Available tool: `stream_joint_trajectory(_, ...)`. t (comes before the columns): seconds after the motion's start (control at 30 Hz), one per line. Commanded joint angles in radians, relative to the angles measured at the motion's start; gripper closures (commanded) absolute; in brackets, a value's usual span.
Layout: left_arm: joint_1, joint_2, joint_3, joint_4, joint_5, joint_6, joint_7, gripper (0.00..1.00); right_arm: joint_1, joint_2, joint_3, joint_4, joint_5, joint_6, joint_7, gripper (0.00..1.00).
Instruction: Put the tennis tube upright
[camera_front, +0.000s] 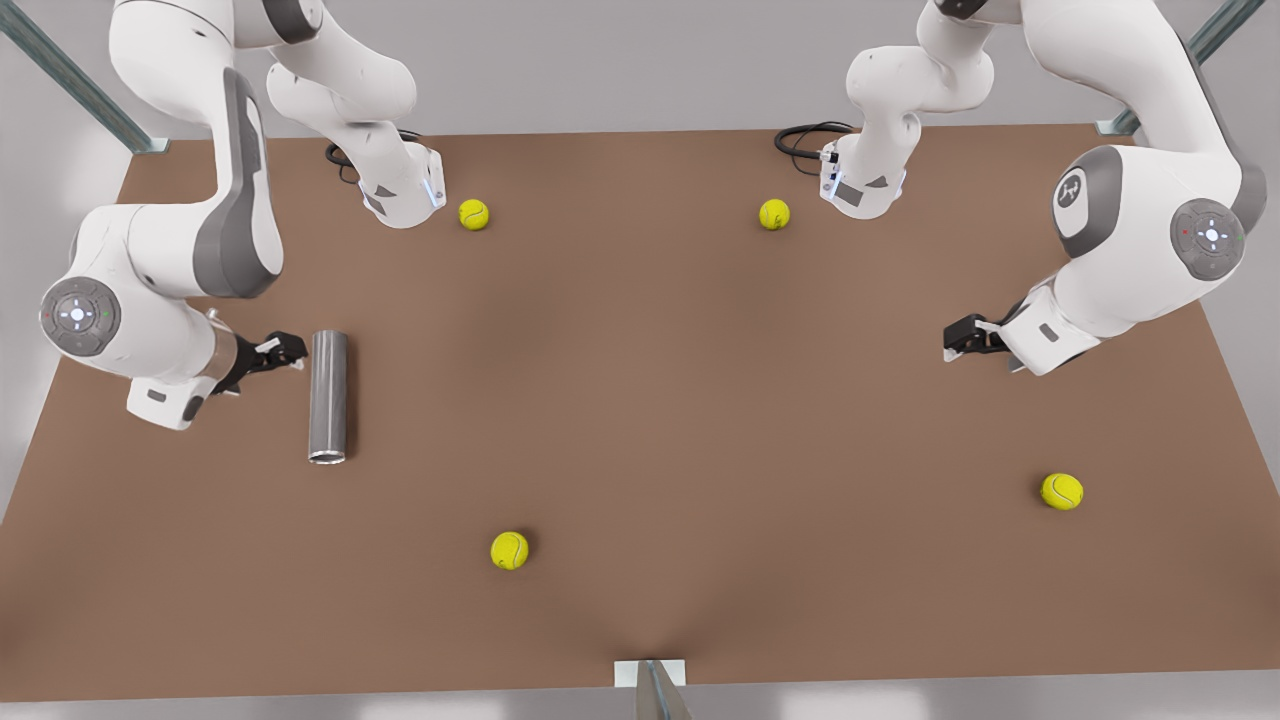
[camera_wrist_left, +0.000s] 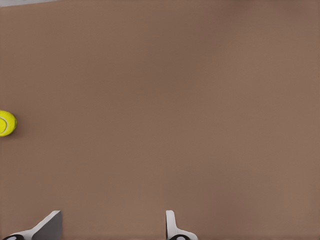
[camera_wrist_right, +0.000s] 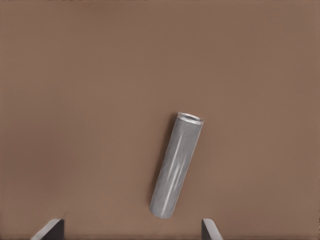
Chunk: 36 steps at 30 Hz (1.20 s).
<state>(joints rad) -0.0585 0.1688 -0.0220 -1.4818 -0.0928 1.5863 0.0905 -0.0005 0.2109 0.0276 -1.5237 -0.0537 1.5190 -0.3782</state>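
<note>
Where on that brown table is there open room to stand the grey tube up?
The broad middle of the brown table lies bare, bordered by four small yellow tennis balls. It is tightest around the slim grey metallic tube, where the right gripper sits. The left gripper hangs open opposite.

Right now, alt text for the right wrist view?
A grey tube lies flat on the brown table, lighter rim pointing away. The right gripper is open, its fingertips apart, with the tube's near end between them.

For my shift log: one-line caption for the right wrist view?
Right gripper, open, hovers above the tennis tube lying flat on the brown table.
</note>
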Motion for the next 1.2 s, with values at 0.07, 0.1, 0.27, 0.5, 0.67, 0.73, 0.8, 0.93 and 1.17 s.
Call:
stream_joint_trajectory(0.07, -0.001, -0.003, 0.001, -0.002, -0.002, -0.006, -0.002, 0.01, -0.003, -0.002, 0.000, -0.016, 0.000, 0.006, 0.010, 0.00)
stream_joint_trajectory(0.1, -0.004, -0.005, -0.001, -0.006, -0.005, -0.011, -0.003, 0.01, -0.001, 0.002, 0.000, -0.021, 0.000, 0.007, 0.010, 0.00)
stream_joint_trajectory(0.27, 0.020, 0.032, -0.019, -0.023, -0.278, 0.003, -0.032, 0.01, -0.010, 0.094, -0.002, -0.065, 0.020, 0.046, 0.081, 0.00)
stream_joint_trajectory(0.5, 0.022, 0.161, -0.019, -0.012, -0.464, 0.138, -0.064, 0.01, -0.104, 0.125, -0.008, -0.194, 0.002, 0.274, 0.082, 0.00)
stream_joint_trajectory(0.67, 0.014, 0.201, -0.019, -0.009, -0.467, 0.216, -0.068, 0.01, -0.127, 0.113, 0.000, -0.380, -0.012, 0.530, 0.070, 0.00)
stream_joint_trajectory(0.73, 0.017, 0.213, -0.019, -0.009, -0.466, 0.222, -0.057, 0.01, -0.145, 0.116, 0.002, -0.426, -0.012, 0.604, 0.068, 0.00)
stream_joint_trajectory(0.8, 0.016, 0.215, -0.019, -0.009, -0.466, 0.222, -0.055, 0.01, -0.150, 0.111, 0.003, -0.496, -0.012, 0.684, 0.065, 0.00)
stream_joint_trajectory(0.93, 0.013, 0.259, -0.019, 0.012, -0.466, 0.224, -0.055, 0.01, -0.148, 0.125, 0.003, -0.552, -0.006, 0.757, 0.041, 0.00)
stream_joint_trajectory(1.17, 0.008, 0.302, -0.024, 0.028, -0.484, 0.261, -0.057, 0.01, -0.154, 0.153, 0.005, -0.599, -0.005, 0.842, 0.041, 0.00)
